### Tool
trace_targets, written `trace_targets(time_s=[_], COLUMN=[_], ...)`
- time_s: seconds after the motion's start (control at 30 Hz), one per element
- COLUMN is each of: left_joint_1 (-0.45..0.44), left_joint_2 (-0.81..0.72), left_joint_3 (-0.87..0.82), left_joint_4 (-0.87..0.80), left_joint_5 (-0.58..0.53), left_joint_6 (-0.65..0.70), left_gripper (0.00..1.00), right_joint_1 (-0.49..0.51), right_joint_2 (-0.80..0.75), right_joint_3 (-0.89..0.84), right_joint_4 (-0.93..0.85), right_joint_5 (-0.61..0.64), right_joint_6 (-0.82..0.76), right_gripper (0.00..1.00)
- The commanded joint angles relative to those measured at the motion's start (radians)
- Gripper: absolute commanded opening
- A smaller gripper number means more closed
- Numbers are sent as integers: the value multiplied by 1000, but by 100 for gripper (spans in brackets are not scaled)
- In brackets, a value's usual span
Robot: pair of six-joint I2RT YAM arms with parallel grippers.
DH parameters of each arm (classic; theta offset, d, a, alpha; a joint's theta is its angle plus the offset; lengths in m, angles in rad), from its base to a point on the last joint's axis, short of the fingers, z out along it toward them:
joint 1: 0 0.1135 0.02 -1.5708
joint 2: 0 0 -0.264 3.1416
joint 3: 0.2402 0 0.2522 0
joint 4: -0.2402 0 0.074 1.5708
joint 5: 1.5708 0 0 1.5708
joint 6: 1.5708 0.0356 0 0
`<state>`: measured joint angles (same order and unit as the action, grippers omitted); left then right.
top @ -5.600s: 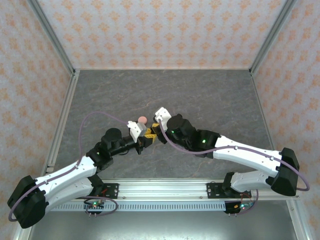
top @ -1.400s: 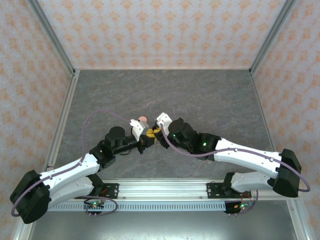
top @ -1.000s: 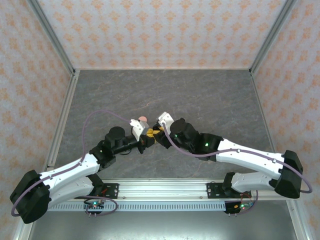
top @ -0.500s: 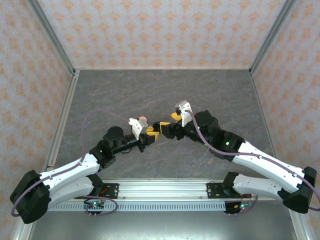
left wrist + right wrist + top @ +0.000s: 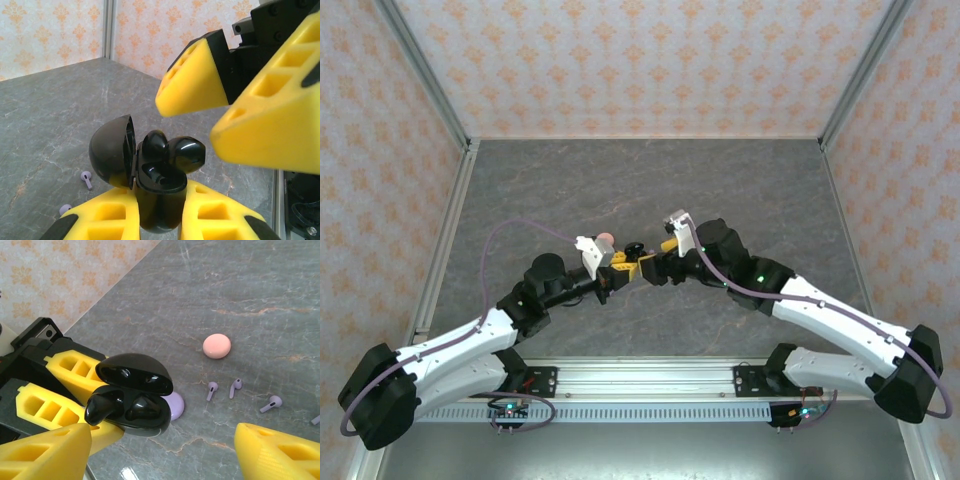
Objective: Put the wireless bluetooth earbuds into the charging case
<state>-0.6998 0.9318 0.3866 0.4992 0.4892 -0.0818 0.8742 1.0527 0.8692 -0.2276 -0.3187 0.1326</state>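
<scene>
Left wrist view: left tool [image 5: 162, 220] pinches charging case [image 5: 155, 175] upright, lower centre, lid open so sockets face right tool [image 5: 164, 435]; two black earbuds [image 5: 185, 152] sit inside. Right tool spread. Lilac earbuds [image 5: 212, 389] loose on bench [image 5: 260, 300].

Open black case held up over the grey table [image 5: 260, 285].
The left gripper [image 5: 97, 407] is clamping the charging case [image 5: 145, 426], its lid standing open and two black earbuds [image 5: 142, 407] sitting inside. The right gripper [image 5: 164, 440] is gaping wide just beside it. A lilac disc [image 5: 175, 405], lilac earbuds [image 5: 212, 389] and a pink disc [image 5: 217, 346] are lying on the table.
</scene>
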Motion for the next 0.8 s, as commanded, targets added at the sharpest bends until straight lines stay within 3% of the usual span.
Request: trace_targets(time_s=[0.0, 0.53, 0.77], left_joint_1=[0, -1, 0], left_joint_2=[-16, -10, -11], left_joint_3=[11, 15, 14], left_joint_4=[44, 41, 35], left_joint_5=[-1, 2, 2], left_joint_6=[0, 5, 9], left_gripper=[0, 0, 0], right_joint_1=[-3, -3, -3], right_joint_2=[3, 64, 61], right_joint_3=[-1, 40, 41], right_joint_4=[18, 42, 75], right_joint_5=[-39, -40, -105], right_joint_6=[13, 15, 15], right_gripper=[75, 77, 93])
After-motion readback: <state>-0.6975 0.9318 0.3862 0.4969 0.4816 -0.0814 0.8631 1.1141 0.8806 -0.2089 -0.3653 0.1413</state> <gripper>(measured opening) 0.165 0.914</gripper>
